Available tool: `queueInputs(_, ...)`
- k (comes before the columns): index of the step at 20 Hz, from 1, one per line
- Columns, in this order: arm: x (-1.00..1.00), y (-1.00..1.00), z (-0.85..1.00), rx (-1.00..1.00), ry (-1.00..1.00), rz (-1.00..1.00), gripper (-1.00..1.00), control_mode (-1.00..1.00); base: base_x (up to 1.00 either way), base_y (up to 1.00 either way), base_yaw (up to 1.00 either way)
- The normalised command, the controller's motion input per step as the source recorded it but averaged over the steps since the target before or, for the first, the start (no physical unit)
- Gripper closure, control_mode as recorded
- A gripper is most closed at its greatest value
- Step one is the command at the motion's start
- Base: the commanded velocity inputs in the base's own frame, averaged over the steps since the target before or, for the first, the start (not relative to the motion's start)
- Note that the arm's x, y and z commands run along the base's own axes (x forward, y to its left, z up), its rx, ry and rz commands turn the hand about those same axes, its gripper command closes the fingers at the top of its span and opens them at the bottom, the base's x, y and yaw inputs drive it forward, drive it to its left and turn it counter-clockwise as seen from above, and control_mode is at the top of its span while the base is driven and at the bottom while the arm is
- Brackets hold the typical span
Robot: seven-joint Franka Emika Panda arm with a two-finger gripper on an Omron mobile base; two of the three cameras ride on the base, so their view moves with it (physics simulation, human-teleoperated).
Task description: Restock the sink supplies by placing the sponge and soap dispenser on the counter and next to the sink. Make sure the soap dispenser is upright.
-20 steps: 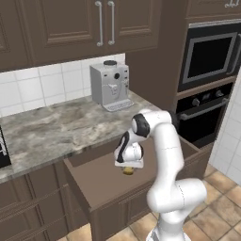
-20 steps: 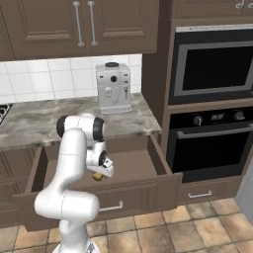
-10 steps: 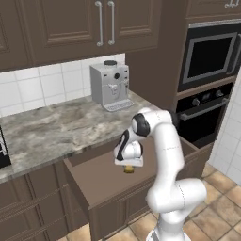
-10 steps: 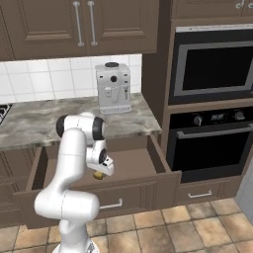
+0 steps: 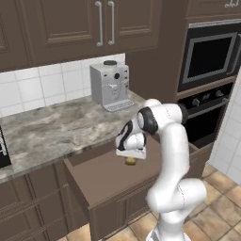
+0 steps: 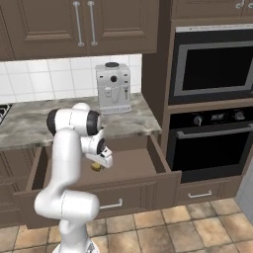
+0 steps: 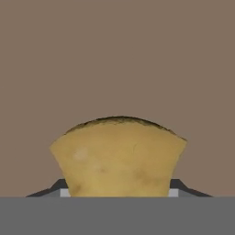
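Observation:
The mustard-yellow sponge (image 5: 130,161) (image 6: 96,167) hangs just above the floor of the open drawer (image 5: 96,175) (image 6: 129,165), below the counter (image 5: 47,129) (image 6: 27,123). My gripper (image 5: 130,158) (image 6: 97,164) points down into the drawer and is shut on the sponge. In the hand view the sponge (image 7: 118,156) sits wedged between the two fingertips of the gripper (image 7: 118,189), with the brown drawer floor behind it. The soap dispenser and the sink are out of view.
A grey coffee machine (image 5: 110,84) (image 6: 113,87) stands on the counter behind the drawer. A built-in oven (image 5: 209,56) (image 6: 212,64) fills the wall to the right. Drawer walls (image 6: 157,154) enclose the hand. A black cooktop edge (image 5: 3,149) lies far left.
The jaws have closed on the sponge, which earlier lay between open fingers. The hand now sits slightly higher over the drawer floor.

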Motion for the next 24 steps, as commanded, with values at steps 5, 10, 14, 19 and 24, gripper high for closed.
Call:
queueInputs(5,-0.21,-0.15,1.00,0.01,-0.05,-0.09,1.00,-1.00,0.00,0.00,0.00)
queueInputs(10,-0.56,-0.07,0.97,0.01,-0.11,-0.06,1.00,-1.00,0.00,0.00,0.00)
queueInputs(14,-0.78,0.00,0.83,0.00,-0.11,-0.04,1.00,-1.00,0.00,0.00,0.00)
queueInputs(19,-0.81,0.26,0.63,0.00,-0.01,-0.01,1.00,-1.00,0.00,0.00,0.00)
queueInputs(24,-0.60,0.49,0.38,-0.01,0.00,0.00,1.00,-1.00,0.00,0.00,0.00)
